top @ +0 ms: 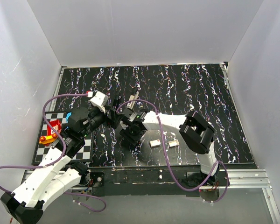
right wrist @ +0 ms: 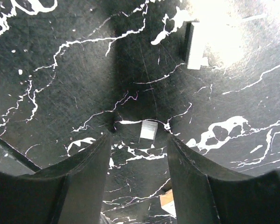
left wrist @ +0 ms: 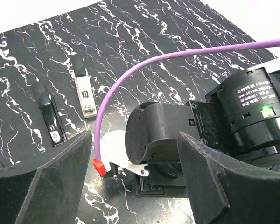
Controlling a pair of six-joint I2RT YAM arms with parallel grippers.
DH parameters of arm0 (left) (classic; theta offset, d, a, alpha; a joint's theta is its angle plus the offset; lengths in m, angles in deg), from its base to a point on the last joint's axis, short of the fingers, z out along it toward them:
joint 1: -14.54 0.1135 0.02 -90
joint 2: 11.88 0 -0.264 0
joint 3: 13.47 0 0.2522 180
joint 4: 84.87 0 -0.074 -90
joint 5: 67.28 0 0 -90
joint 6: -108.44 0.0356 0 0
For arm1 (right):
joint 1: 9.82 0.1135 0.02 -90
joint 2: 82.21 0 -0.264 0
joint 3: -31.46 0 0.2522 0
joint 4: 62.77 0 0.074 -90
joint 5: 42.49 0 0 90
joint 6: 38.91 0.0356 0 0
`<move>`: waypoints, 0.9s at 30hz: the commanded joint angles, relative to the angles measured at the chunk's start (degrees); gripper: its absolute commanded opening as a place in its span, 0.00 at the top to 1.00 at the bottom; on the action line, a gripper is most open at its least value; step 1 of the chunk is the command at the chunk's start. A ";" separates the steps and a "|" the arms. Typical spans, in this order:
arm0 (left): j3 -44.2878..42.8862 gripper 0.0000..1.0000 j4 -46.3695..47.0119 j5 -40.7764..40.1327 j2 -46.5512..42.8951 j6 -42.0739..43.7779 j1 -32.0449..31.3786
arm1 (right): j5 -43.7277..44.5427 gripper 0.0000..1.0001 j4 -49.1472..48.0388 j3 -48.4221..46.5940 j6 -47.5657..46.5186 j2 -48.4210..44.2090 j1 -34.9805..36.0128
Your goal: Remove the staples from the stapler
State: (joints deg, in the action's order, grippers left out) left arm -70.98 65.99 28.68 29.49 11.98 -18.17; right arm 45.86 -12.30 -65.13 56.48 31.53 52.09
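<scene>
- Find the small slim dark grey-black stapler (left wrist: 49,114) lying flat on the black, white-veined marble-pattern table (left wrist: 186,37), beyond the left gripper (left wrist: 134,140) and touched by neither arm.
- Note the pale slim oblong piece (left wrist: 84,91) with a dark end, just beside it and roughly parallel; cannot tell whether part of the stapler.
- Leave the left gripper alone: spread wide, holding nothing, hanging close behind the right arm's black wrist housing (left wrist: 252,116).
- Look to the right gripper (right wrist: 140,133): pointed down at the table, parted at a middling gap, clamped on nothing.
- Spot the small silvery ridged piece (right wrist: 148,129) on the table right at the fingertips, slightly off-centre between them. Probably a strip of staples, so probably already out of the stapler.
- Judged step: picking up that strip. Shift sideways to centre it between the pads, lower to just short of the table, then close slowly across the narrow width.
- Squeeze lightly; likely to skid away or break apart if pinched off-centre.
- Steer clear of the pale rectangular block (right wrist: 196,46) farther off, washed out by glare.
- Mind the crowding of the two arms before any lift.
</scene>
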 commanded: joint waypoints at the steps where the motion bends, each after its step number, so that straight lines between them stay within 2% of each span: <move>1: -0.29 0.27 0.52 -0.42 0.21 0.31 0.10 | 1.39 0.42 2.05 -2.69 0.41 0.96 0.40; 15: -0.29 0.27 0.43 -0.42 0.56 0.31 0.10 | 3.76 0.53 1.79 -3.13 0.85 2.02 0.58; 18: -0.29 0.27 0.43 -0.42 0.56 0.48 0.10 | 3.58 0.58 2.23 -3.83 1.12 2.54 0.67; 27: -0.37 0.26 0.43 -0.24 0.65 0.48 0.10 | 3.41 0.63 3.28 -5.15 1.29 3.69 1.20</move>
State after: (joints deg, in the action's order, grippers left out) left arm -70.98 65.97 28.68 30.10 12.00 -18.17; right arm 48.94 -10.22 -67.99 57.18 34.48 52.90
